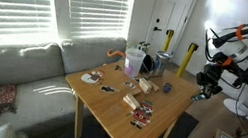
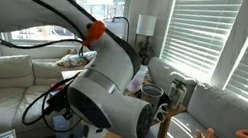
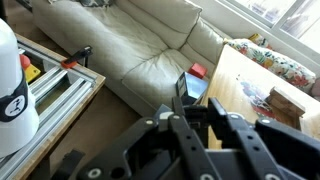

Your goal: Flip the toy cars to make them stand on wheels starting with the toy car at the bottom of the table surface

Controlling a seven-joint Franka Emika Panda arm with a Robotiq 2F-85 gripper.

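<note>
The light-wood table surface (image 1: 114, 118) stands in front of a sofa. A tiny bluish toy car lies on it, on the arm's side. It is too small to tell which way up it lies. My gripper (image 1: 205, 86) hangs in the air off the table's side, most likely holding a small thing. In the wrist view the gripper (image 3: 195, 103) is partly closed, most likely on a small thing, over the floor beside the table surface (image 3: 245, 100).
On the table stand a clear bucket, a metal bucket, flat Christmas cutouts and wooden blocks. A pale sofa (image 3: 150, 40) lies alongside, with an orange toy on it. The arm's body (image 2: 111, 87) blocks part of an exterior view.
</note>
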